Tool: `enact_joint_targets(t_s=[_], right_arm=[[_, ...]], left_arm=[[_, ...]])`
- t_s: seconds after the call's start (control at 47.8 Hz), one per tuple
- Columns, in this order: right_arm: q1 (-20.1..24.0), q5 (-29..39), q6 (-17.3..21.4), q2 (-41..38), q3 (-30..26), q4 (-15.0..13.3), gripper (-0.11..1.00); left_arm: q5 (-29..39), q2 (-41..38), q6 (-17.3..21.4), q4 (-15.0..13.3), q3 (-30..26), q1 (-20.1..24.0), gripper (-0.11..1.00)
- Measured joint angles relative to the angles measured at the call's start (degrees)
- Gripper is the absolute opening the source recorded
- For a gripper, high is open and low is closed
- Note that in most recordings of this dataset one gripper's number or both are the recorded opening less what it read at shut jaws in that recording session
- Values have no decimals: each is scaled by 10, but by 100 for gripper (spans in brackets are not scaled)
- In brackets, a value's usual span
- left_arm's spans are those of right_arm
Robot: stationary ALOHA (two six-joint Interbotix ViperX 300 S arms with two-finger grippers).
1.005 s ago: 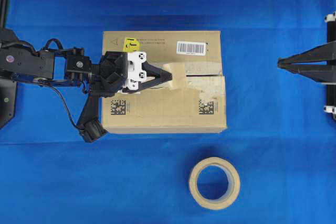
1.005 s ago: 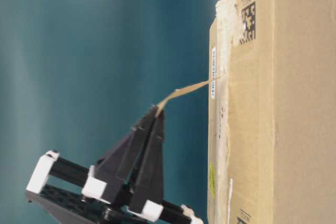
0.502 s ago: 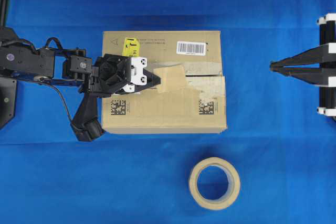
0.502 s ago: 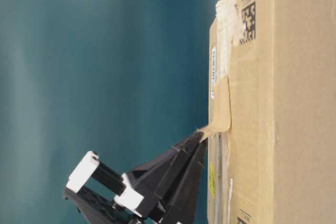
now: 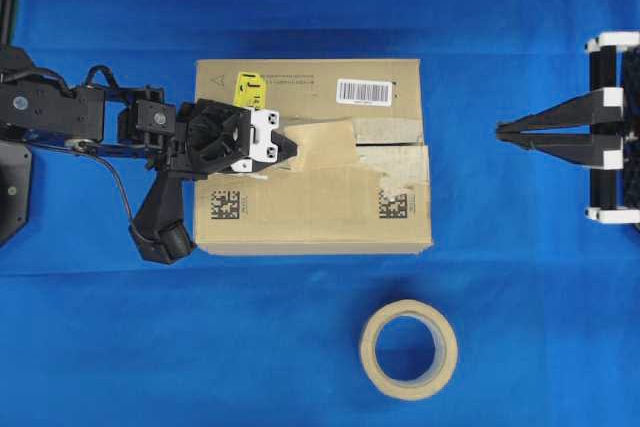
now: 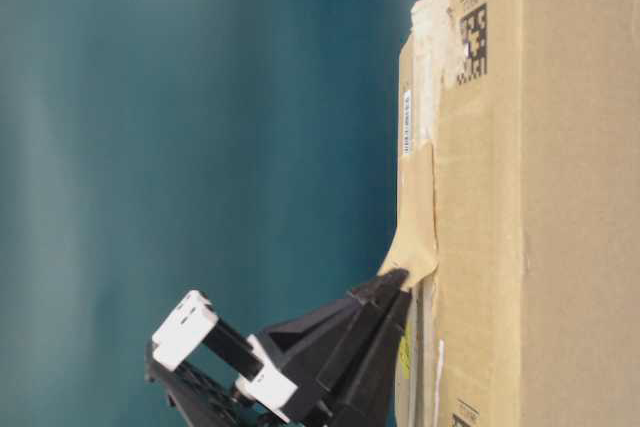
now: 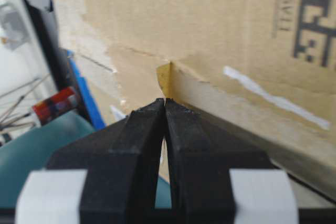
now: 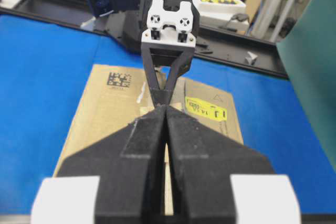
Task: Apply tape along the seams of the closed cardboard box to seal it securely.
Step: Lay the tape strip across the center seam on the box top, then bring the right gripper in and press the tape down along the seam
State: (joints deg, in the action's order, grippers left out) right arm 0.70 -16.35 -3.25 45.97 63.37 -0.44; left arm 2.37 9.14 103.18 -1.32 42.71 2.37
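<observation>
The cardboard box [image 5: 300,207] lies in the middle of the blue table. Its seam [image 5: 392,145] runs left to right, edged by old greyish torn tape. The tan tape piece [image 5: 325,141] lies over the seam's middle, nearly flat on the box top [image 6: 530,197]. My left gripper [image 5: 293,146] is shut on the tape's left edge [image 7: 164,80], with its tips low against the box [image 6: 398,280]. My right gripper [image 5: 499,131] is shut and empty, off the box's right side, pointing along the seam [image 8: 166,107].
A beige tape roll [image 5: 368,352] lies on the table in front of the box. A yellow sticker [image 5: 248,89] and a white barcode label [image 5: 363,91] sit along the box's far edge. Black frames stand at the table's left and right ends.
My left gripper has drawn back to the left and come down, laying the raised tape onto the box top. My right gripper has moved left toward the box.
</observation>
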Motion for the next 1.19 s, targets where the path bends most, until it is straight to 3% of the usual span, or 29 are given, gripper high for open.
enact_joint_targets(t_s=[0.356,0.419,0.565,0.607,0.795,1.193], right_arm=[[-4,-62,7,-114,-40,11,2],[-10,-69,8,-143,-57,13,13],[-18,-77,8,-215,-101,16,53],[-21,-77,7,-236,-115,16,59],[-35,-67,8,-301,-163,17,49],[-43,-45,8,-383,-192,17,48]], left_arm=[[11,1,1,0,-1,-3,0],[12,0,1,0,-1,-4,0],[12,0,1,0,-1,-4,0],[12,0,1,0,-1,-4,0],[19,1,2,0,-1,-4,0],[28,0,1,0,-2,-9,0]])
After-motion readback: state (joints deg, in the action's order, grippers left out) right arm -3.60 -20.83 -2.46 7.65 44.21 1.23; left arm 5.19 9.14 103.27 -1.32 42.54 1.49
